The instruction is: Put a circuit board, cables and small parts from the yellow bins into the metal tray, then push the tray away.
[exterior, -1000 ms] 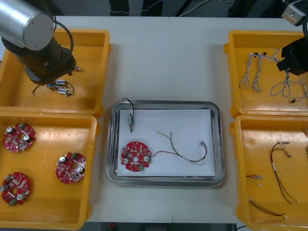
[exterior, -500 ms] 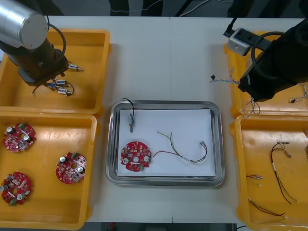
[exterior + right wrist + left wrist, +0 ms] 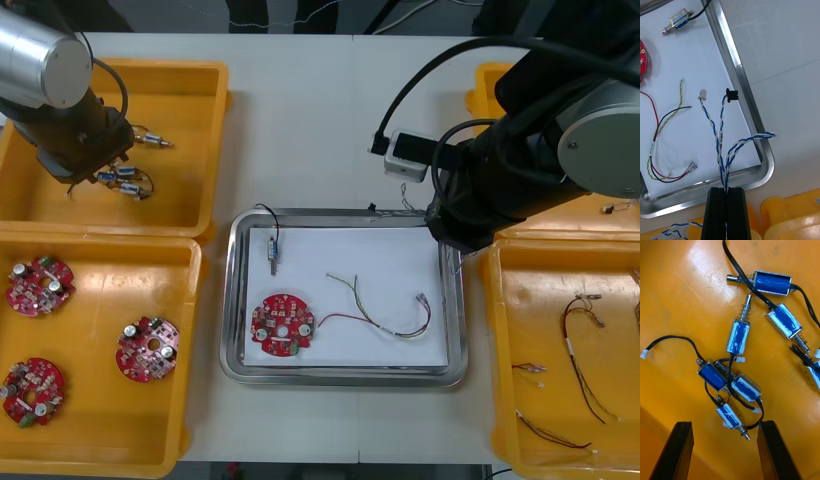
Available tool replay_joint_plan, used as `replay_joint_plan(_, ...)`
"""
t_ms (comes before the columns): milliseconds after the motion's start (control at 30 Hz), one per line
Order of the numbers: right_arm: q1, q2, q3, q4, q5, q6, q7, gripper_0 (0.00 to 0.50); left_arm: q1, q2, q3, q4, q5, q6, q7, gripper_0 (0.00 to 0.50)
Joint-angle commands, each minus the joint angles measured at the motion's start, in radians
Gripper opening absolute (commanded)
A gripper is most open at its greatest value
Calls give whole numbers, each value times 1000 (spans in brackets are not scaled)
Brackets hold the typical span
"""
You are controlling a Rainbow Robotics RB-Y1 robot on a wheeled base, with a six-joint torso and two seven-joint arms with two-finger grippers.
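Right gripper (image 3: 726, 190) clamped on blue-white cable (image 3: 720, 131), held over tray (image 3: 740, 77) edge. Left gripper (image 3: 724, 424) spread wide, empty, above small metal parts (image 3: 738, 338) in bin (image 3: 673, 292).

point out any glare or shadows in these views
Left wrist view: glare patch on the bin floor, past the parts from the open left gripper. Right wrist view: the tray rim gleams beside the cable the right gripper holds. Front view: a highlight on the left arm, on its silver shell.
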Motion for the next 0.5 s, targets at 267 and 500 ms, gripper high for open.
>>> replay_joint_plan(267,-77,-32,198,38,72,-119,185,0,-46,-34,-16,58,15,-50,81,500)
replay_joint_plan(500,-91,-31,307,124,82,-227,188,0,-32,-39,-29,58,35,-53,85,500)
